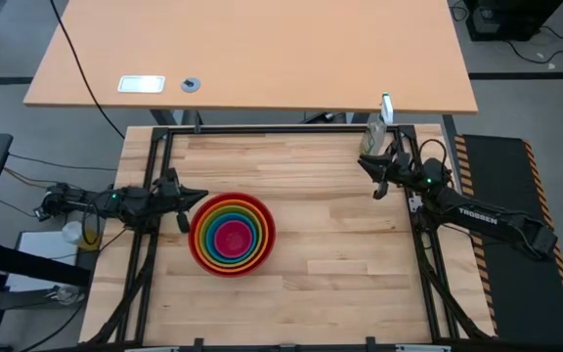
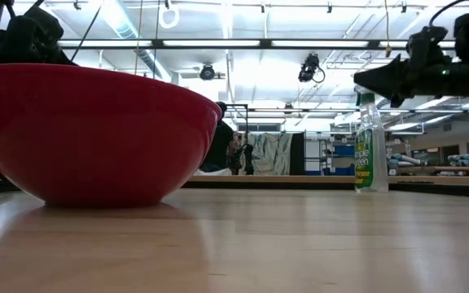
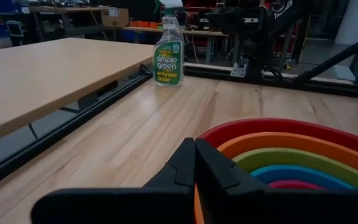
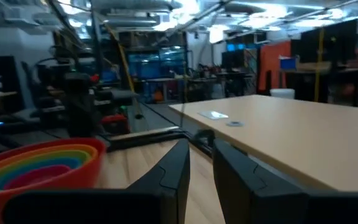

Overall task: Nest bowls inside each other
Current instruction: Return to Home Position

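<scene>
Several bowls sit nested one inside another as a rainbow stack (image 1: 232, 234), the red one (image 2: 96, 130) outermost with its base on the wooden table, left of centre. My left gripper (image 1: 203, 195) is shut and empty. It points level toward the table's right and hovers by the stack's far-left rim (image 3: 247, 127); its closed fingertips (image 3: 195, 149) show in the left wrist view. My right gripper (image 1: 365, 161) hangs raised near the table's far right corner. It is narrowly open (image 4: 199, 146) with nothing between its fingers, and the stack (image 4: 42, 165) lies well off from it.
A green spray bottle (image 1: 374, 137) stands upright at the far right corner, close to my right gripper, and shows in the low view (image 2: 370, 155). A light-wood desk (image 1: 262, 49) lies beyond the far edge. Black frame rails (image 1: 154, 166) border the table. Bare wood lies right of the stack.
</scene>
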Robot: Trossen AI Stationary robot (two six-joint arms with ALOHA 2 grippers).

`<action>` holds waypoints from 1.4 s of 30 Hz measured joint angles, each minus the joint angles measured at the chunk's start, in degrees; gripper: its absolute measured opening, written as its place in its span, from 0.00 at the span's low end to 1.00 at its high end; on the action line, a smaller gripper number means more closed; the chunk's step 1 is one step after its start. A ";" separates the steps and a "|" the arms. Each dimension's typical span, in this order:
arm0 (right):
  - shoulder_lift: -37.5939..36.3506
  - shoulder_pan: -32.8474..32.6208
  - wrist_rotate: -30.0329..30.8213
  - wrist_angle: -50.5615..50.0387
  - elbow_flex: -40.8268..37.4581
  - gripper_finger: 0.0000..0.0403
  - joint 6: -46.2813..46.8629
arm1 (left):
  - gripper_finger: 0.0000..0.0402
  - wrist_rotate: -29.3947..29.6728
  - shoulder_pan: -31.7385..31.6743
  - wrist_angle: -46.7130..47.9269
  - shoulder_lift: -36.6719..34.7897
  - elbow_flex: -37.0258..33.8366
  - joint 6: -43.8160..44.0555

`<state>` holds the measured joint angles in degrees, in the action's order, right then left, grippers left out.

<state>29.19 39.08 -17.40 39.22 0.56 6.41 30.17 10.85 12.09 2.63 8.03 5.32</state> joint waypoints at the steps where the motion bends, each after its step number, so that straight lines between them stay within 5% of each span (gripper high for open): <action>1: -0.93 -0.60 -0.06 -0.26 -0.01 0.19 -0.01 | 0.02 0.00 0.00 -0.10 0.05 0.00 0.00; 16: -14.09 -4.67 -0.25 -0.89 -0.02 0.19 0.00 | 0.02 -0.02 0.00 -0.32 0.07 0.00 0.00; 23: -18.62 -6.83 -0.25 -17.34 -0.07 0.19 0.01 | 0.02 -0.02 0.00 -0.31 0.07 0.00 0.00; 29: -19.61 -8.09 -0.25 -26.88 -0.11 0.19 0.01 | 0.02 -0.02 0.00 -0.30 0.07 0.00 0.01; 42: -19.59 -8.12 -0.25 -26.90 -0.11 0.19 0.01 | 0.02 -0.01 -0.02 -0.28 0.07 0.03 0.01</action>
<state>9.61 30.96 -17.65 12.32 0.45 6.42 30.16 10.83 11.81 2.70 8.06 5.33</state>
